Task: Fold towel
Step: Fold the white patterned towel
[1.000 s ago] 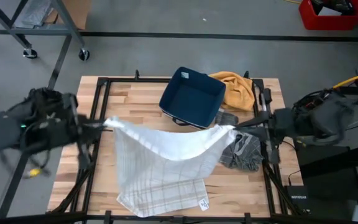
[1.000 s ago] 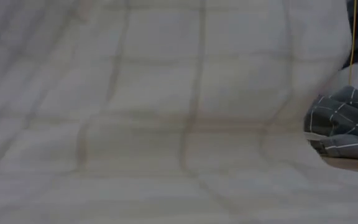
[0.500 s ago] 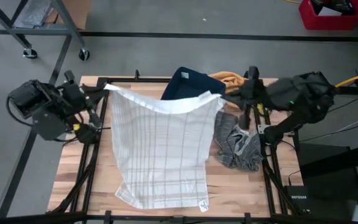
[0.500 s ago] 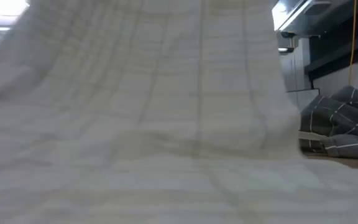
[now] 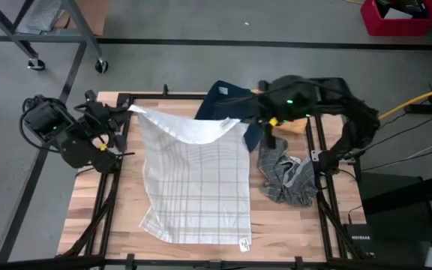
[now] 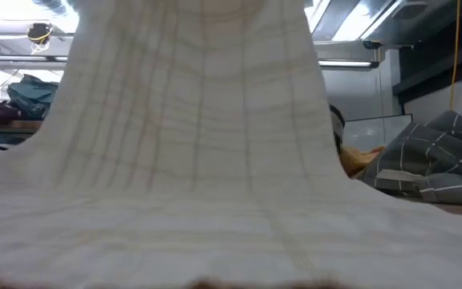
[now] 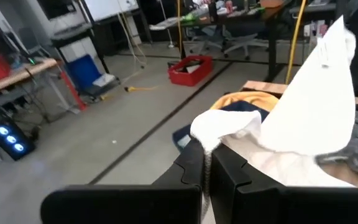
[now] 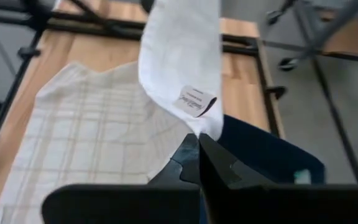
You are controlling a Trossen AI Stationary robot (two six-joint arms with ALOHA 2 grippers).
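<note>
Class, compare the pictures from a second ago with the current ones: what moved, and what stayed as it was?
Both end effectors kept their hold on the towel corners. They carried its top edge toward the table's far side. Over the last half second the right end effector swung in toward the left end effector, so the top edge now sags. The towel's near end, the grey cloth, blue bin and yellow cloth stayed put.

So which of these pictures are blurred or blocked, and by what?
Low view: the white towel hangs close to the lens, soft, hiding most of the table; bright ceiling lights glare above. Left wrist view: the towel's far corner is smeared. High view: sharp, even light, the right gripper and left gripper holding the towel's corners.
</note>
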